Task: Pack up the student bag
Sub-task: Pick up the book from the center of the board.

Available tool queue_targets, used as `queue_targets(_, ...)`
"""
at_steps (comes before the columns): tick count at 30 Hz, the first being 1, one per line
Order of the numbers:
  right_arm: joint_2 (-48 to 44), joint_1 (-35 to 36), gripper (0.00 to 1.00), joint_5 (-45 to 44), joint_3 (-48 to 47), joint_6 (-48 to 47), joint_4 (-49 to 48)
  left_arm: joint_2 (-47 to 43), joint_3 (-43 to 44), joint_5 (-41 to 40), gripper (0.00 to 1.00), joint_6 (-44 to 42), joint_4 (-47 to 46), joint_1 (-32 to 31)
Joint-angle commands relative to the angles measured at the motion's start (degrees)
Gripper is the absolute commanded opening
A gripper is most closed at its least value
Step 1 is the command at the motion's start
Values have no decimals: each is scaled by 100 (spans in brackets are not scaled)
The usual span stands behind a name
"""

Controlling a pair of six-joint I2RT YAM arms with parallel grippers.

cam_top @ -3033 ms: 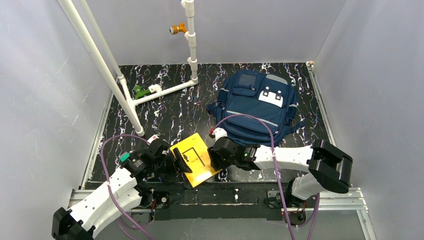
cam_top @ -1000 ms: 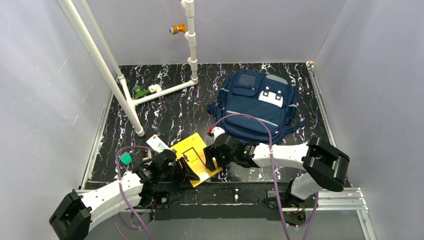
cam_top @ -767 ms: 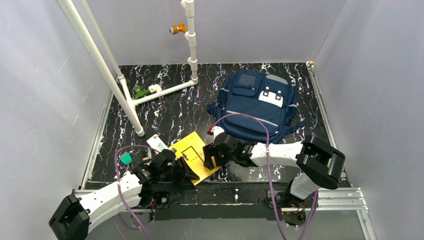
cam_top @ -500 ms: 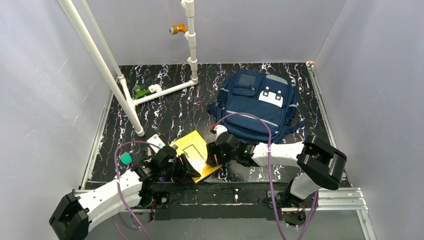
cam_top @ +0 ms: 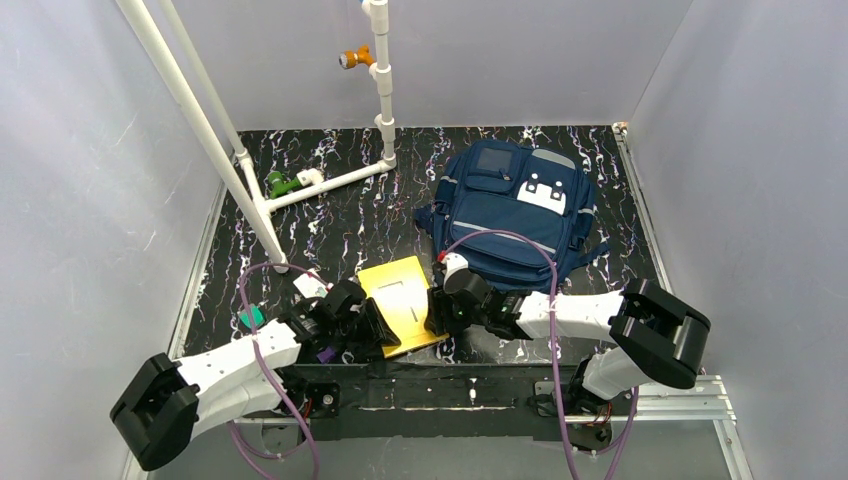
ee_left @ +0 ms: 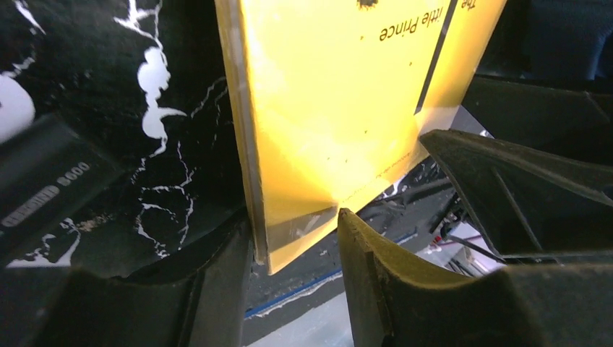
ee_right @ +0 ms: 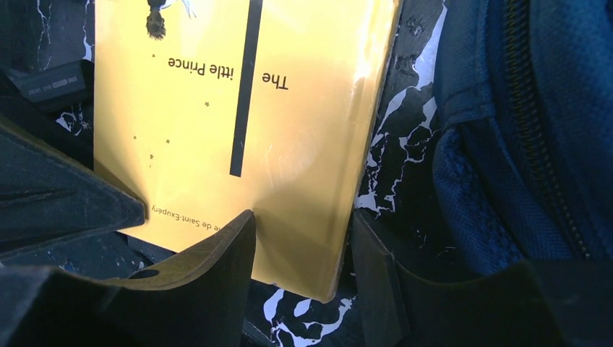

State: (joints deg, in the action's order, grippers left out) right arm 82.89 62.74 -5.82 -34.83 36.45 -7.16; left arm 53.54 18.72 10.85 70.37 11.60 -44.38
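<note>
The student bag, navy with grey stripes and a white patch, lies at the back right; its zipped side shows in the right wrist view. A yellow book, "The Little Prince", sits just left of the bag's near end. My left gripper holds the book's near-left corner: one finger against the page edge, the other fingertip on the cover's edge. My right gripper holds the near-right corner the same way, with a finger on each side.
A white pipe frame with green and orange fittings stands at the back left. A small white item and a green item lie left of the book. The table's near edge and rail run just below the grippers.
The book has turned squarer and shifted back and right, toward the bag. Both grippers moved with it, and the left arm swung further in from the left.
</note>
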Motion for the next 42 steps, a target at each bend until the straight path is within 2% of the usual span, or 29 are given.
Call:
queue_targets(1,77,247,43,1259,117,451,-735,101,696,-222,40,-142,-1410,15)
queue_targets(6,148,247,41,1360,101,472,-833,-63,855,-540,33,-293,-1478,-96)
queue_targets(11,97,247,41,1356,124,496,-845,-330,828,-819,32,-208,-1539,-121)
queue_targets(25,183,247,41,1367,140,470,-872,-639,1015,-845,33,-1,-1600,-282)
queue_targets(32,89,243,41,1324,231,474,-893,-790,998,-1004,26,49,-1582,-401)
queue_targets(35,-52,239,46,1278,328,485,-884,-974,1063,-1006,23,-136,-1581,-473)
queue_targets(42,-268,175,58,1350,418,548,-996,-1171,951,-993,24,-88,-1771,-514)
